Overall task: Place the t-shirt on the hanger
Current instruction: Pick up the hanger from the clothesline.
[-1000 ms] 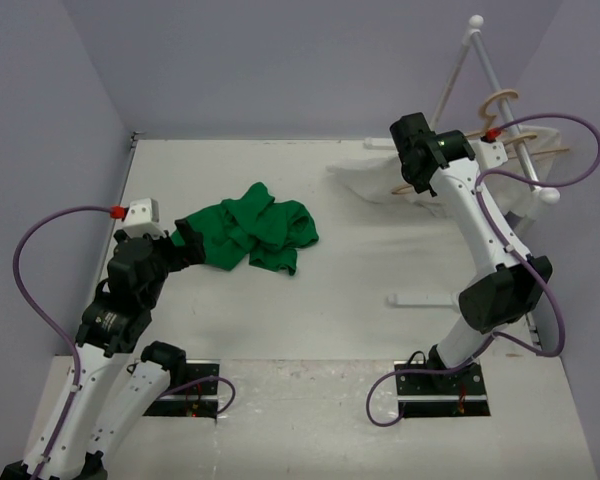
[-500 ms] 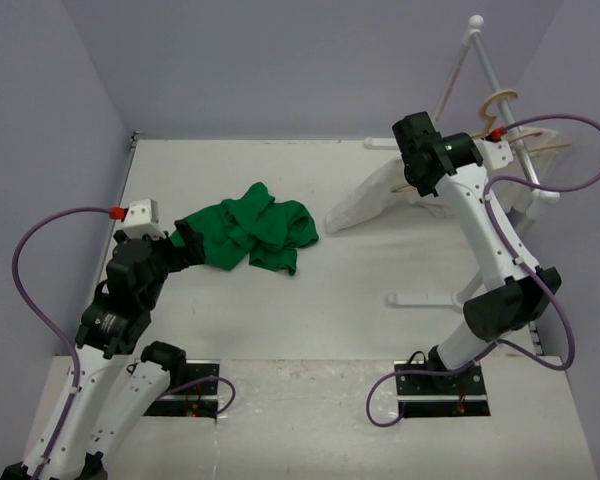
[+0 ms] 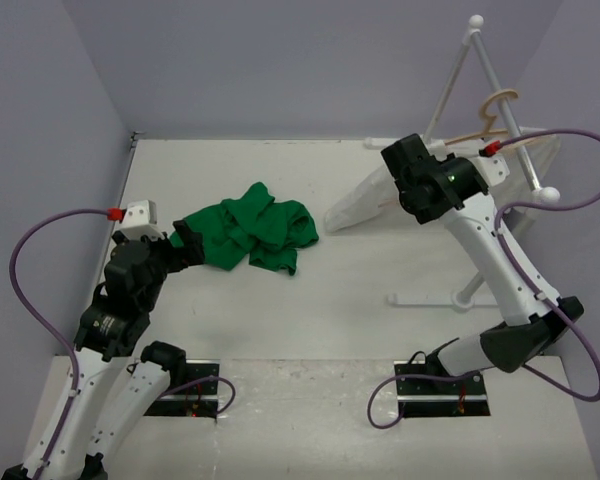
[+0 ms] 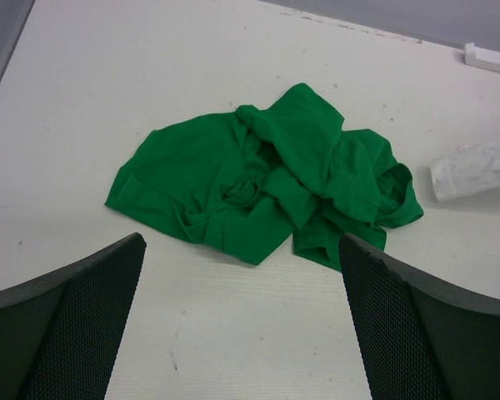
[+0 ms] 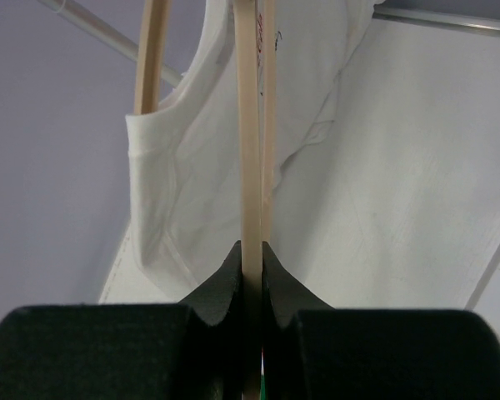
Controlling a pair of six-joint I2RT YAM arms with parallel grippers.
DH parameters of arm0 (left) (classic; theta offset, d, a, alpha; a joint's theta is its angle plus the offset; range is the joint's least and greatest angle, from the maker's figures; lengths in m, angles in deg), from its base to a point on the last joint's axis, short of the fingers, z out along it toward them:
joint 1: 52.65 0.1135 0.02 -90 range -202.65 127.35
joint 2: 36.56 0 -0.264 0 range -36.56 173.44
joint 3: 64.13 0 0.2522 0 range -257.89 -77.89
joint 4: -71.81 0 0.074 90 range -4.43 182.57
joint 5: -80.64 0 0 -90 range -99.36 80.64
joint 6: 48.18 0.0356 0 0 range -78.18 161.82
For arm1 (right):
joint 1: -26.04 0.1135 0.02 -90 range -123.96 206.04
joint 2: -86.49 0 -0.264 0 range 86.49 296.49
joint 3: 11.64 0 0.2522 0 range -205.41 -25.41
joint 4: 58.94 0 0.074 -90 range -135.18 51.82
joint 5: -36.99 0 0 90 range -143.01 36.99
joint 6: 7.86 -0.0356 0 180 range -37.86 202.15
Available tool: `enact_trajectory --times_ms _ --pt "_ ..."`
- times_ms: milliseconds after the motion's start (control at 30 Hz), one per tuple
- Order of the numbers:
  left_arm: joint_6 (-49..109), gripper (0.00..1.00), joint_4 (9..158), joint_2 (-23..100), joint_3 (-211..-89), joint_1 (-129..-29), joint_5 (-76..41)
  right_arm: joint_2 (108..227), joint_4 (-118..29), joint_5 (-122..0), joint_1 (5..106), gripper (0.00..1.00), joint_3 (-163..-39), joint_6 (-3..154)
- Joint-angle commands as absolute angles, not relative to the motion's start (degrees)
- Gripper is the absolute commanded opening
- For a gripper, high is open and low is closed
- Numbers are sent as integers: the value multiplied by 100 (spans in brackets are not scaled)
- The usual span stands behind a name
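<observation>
The green t-shirt (image 3: 248, 228) lay crumpled in a heap on the white tabletop (image 3: 330, 300), one sleeve folded over the middle. The left gripper (image 4: 240, 250) hung just on the near side of the t-shirt, its two black mesh-faced fingers (image 4: 83, 317) spread wide to either side of the heap's near edge and clear of the cloth; nothing was between them.

Well to the right of the t-shirt, the right gripper (image 5: 252, 250) was pinched tight on a thin arm of the tan wooden hanger (image 5: 248, 150), lifted above the table. A second wooden strip ran close behind it, and it was hard to say from the wrist view which strip belonged to which hanger. A white t-shirt (image 5: 200, 158) hung there too, its lower edge trailing down to the tabletop toward the green t-shirt. Beyond it stood a white tube rack (image 3: 477, 60), farther right of the t-shirt again.

Pale lavender walls (image 3: 280, 60) closed in the table on three sides. Small red marks showed near the white t-shirt's collar, too small to read.
</observation>
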State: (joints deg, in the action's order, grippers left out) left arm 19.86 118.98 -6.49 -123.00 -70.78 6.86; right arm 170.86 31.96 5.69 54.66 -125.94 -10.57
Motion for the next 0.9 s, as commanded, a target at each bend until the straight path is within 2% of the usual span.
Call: enact_trajectory --times_ms 0,300,500,733,867 --pt "2029 100 11593 -664 -12231 -7110 672 16595 4157 853 5702 0 -11940 -1657" --pt "2011 100 11643 -478 -12256 -7110 772 16064 4147 830 6750 0 -10777 -1768" --pt "2002 100 11681 -255 -12311 -7110 834 15782 4122 988 8055 0 -10002 -1428" --pt "1826 100 11925 373 -12550 -7110 872 15703 4131 789 9685 0 -9919 -731" --pt "1362 100 12049 931 -12678 -7110 174 15887 4013 943 10665 0 -10162 73"
